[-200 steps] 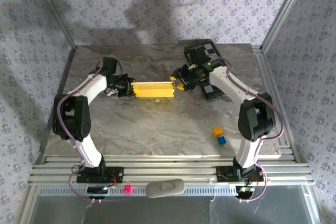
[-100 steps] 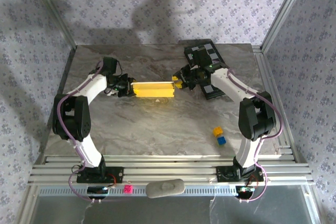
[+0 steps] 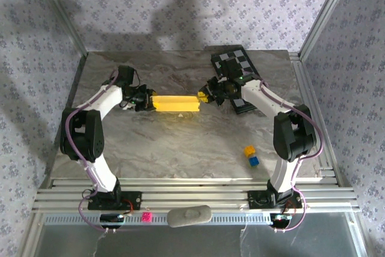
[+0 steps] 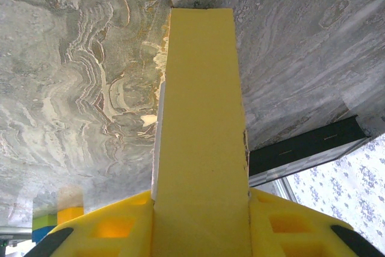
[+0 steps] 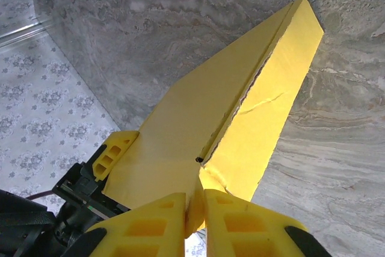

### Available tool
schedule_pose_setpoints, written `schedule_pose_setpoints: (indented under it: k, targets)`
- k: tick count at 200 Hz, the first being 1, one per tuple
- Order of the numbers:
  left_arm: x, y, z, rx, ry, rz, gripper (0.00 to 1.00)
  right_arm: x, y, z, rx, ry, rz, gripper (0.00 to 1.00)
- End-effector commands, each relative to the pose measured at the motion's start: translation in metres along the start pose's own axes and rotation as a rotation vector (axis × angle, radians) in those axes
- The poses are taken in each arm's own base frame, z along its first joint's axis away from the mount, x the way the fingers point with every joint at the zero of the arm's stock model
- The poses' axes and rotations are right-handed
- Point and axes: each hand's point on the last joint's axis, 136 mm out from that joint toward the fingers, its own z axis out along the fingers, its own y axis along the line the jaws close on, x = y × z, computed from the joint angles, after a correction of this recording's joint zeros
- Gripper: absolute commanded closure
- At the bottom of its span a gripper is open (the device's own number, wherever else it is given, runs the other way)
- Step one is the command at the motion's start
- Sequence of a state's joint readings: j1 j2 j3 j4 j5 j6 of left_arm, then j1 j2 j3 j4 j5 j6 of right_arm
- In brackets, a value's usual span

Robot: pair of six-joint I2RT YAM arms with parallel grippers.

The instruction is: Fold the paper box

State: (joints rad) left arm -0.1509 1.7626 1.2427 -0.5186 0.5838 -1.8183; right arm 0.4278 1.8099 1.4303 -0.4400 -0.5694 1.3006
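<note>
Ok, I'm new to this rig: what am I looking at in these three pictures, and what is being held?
Two robot arms are bolted at the near edge of a marble-patterned table. The wide picture looks down from above and behind them; the other two come from cameras on each wrist. The left tool and right tool each grip one end of the yellow paper box. A chequered board, a yellow cube and a blue cube also lie there.

A grey marbled table (image 3: pixel 180 142) stands between floral-papered walls (image 3: pixel 180 10). A black-and-white chequered board (image 3: pixel 236 63) lies at its far right. Near the front right, a small yellow cube (image 3: pixel 249 150) touches a blue cube (image 3: pixel 253 161).
</note>
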Motion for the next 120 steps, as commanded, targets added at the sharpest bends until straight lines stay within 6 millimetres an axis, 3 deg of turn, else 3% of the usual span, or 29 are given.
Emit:
schedule_pose_setpoints:
  k: [1, 64, 97, 120]
  targets:
    - [-0.008, 0.005, 0.005, -0.026, -0.019, -0.011, 0.84, -0.007, -0.024, 0.009, 0.092, 0.001, 0.017, 0.87]
    - [-0.011, 0.001, 0.002, -0.022, -0.026, 0.001, 0.80, -0.009, -0.035, 0.006, 0.160, 0.013, -0.018, 0.87]
    - [-0.011, -0.004, 0.000, -0.018, -0.030, 0.032, 0.71, -0.009, -0.040, 0.006, 0.200, 0.037, -0.050, 0.87]
    - [-0.012, -0.007, -0.006, -0.015, -0.040, 0.061, 0.58, -0.010, -0.043, 0.006, 0.227, 0.049, -0.068, 0.87]
